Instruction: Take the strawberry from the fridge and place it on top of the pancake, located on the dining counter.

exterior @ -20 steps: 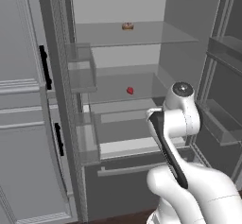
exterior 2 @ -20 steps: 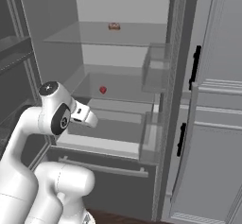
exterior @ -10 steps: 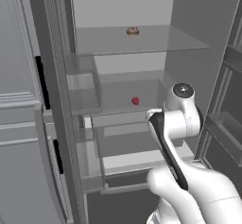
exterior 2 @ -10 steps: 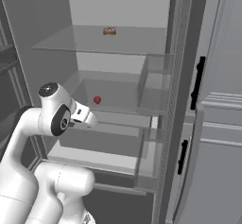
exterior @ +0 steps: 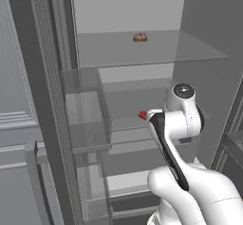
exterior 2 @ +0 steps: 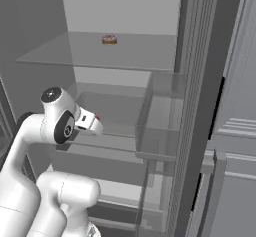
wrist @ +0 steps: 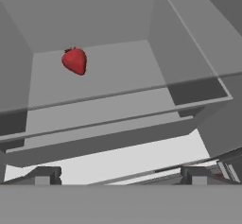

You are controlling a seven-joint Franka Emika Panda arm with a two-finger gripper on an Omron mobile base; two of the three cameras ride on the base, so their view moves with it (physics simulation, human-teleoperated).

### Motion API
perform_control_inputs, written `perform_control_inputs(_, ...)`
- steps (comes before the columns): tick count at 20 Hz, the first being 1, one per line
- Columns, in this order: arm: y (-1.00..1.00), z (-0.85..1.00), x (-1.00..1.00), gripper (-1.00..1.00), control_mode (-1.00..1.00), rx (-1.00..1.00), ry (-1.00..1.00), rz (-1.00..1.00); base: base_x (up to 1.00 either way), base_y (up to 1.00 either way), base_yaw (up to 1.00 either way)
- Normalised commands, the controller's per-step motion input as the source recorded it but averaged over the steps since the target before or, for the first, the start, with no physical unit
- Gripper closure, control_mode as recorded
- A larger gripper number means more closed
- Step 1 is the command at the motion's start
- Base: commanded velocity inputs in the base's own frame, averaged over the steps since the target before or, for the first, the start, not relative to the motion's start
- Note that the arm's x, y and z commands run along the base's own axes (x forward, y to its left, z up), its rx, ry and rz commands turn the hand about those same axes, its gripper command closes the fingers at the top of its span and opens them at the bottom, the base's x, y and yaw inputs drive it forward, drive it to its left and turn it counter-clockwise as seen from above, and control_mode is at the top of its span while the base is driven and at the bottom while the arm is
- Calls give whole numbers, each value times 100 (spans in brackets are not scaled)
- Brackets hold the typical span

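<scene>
strawberry (wrist: 74, 60) at 11 o'clock on fridge (exterior: 199, 24) glass shelf | my claw (wrist: 120, 173) spread wide, empty | soft, light, bruisable: pinch gently across its widest middle

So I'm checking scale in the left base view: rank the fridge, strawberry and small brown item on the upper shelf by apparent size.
1. Fridge
2. Small brown item
3. Strawberry, partly hidden behind the arm, so its lower rank is unsure.

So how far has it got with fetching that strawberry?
Done: the fridge stands open. In hand: the open gripper points at the strawberry, which lies on a glass shelf, not yet grasped. Left: grab it and carry it to the pancake.
</scene>
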Motion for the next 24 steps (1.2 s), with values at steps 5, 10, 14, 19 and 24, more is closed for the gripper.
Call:
perform_control_inputs(5, 0, 0, 0, -100, 100, 0, 0, 0, 50, 6, 4)
perform_control_inputs(10, 0, 0, 2, -100, -100, 0, 0, 7, 11, -1, 8)
perform_control_inputs(14, 23, 0, 55, -100, -100, 0, -1, 9, 0, 0, 0)
perform_control_inputs(19, 41, -2, 70, -100, -100, 0, 0, 0, 0, 0, 0)
perform_control_inputs(24, 6, -1, 72, -100, -100, 0, 5, 0, 0, 0, 0)
